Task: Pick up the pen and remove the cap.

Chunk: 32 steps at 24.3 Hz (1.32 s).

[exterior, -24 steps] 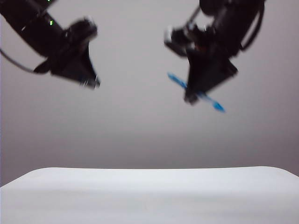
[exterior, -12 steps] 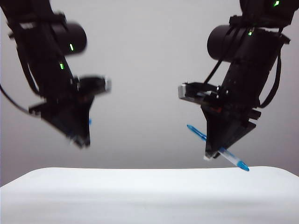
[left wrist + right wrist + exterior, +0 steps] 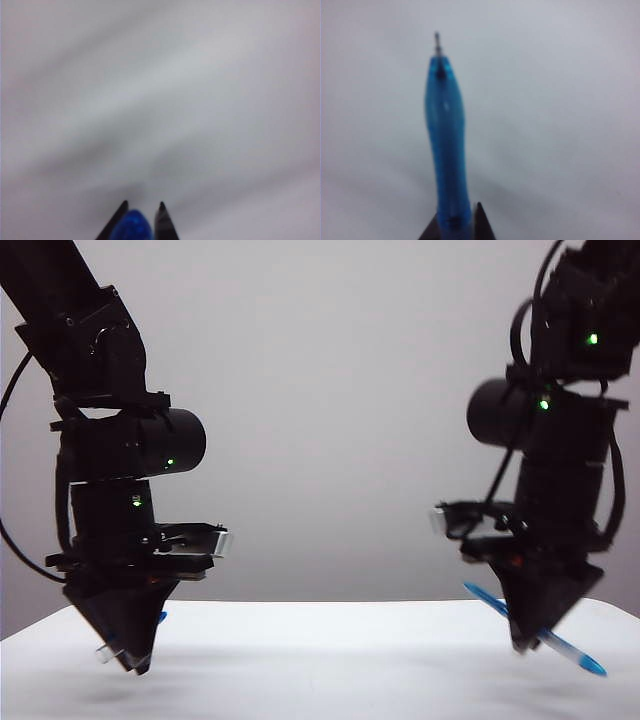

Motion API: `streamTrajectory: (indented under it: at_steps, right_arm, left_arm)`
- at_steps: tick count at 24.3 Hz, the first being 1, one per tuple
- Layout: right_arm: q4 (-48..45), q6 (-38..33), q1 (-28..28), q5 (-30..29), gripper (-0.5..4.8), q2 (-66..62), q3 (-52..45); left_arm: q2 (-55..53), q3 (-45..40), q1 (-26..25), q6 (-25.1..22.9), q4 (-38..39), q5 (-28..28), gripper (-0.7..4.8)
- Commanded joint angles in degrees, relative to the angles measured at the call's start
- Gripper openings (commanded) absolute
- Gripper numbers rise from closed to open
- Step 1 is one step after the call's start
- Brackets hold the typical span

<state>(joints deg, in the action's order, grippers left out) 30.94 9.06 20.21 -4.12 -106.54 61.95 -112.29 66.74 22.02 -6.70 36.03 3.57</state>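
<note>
I see 2 parts apart: right gripper [image 3: 528, 642] clamps the pen [image 3: 560, 648], left gripper [image 3: 135, 660] clamps the cap [image 3: 133, 227], both low over the table [image 3: 320, 660]. Uncapping looks done; only set-down remains.

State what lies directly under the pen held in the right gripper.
Only bare white table lies under the pen, which the right gripper holds. The gripper covers the pen's middle section.
</note>
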Motion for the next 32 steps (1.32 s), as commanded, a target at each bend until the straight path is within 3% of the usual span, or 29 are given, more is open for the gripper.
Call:
streamTrajectory:
  at_steps: [1,9,12,15,18,19,22,27,32]
  right_arm:
    - [0.07,-0.57,-2.14,-0.07,-0.05,-2.47,0.07]
    - [-3.43,-1.38,-2.36,-0.04,0.04,-6.38,0.02]
    - [-4.31,-2.03,-2.34,-0.11,0.72,-6.38,0.04]
    - [-4.46,-2.03,-2.34,-0.72,0.88,-6.38,0.07]
    - [-5.03,-2.03,-2.34,-0.92,1.16,-6.38,0.07]
    - [-5.42,-2.03,-2.34,-1.42,1.41,-6.38,0.15]
    - [-5.46,-2.82,-2.34,-3.48,2.68,-6.36,1.14]
    - [-3.04,-3.06,-2.34,-3.76,2.71,-6.03,3.93]
    - [3.54,-3.06,-2.34,-9.16,2.71,-1.14,7.41]
  left_arm:
    - [-0.15,0.17,0.04,-0.37,-4.31,-2.56,-0.02]
    - [-1.16,0.17,-0.04,-0.37,-6.49,-2.4,-0.02]
    - [-3.34,0.2,0.02,-0.07,-5.77,-2.23,0.02]
    - [-5.92,0.2,0.04,0.28,-5.07,-2.1,1.02]
    - [-6.71,0.2,0.04,0.28,-5.31,-2.27,1.56]
    - [-6.58,0.55,0.07,0.26,-5.22,-2.23,2.02]
    - [-6.58,2.45,0.11,0.35,-3.04,-1.9,4.15]
    - [-6.34,5.2,0.13,1.03,1.99,-1.6,4.36]
    - [-2.69,8.81,0.15,-0.22,11.96,-2.03,4.36]
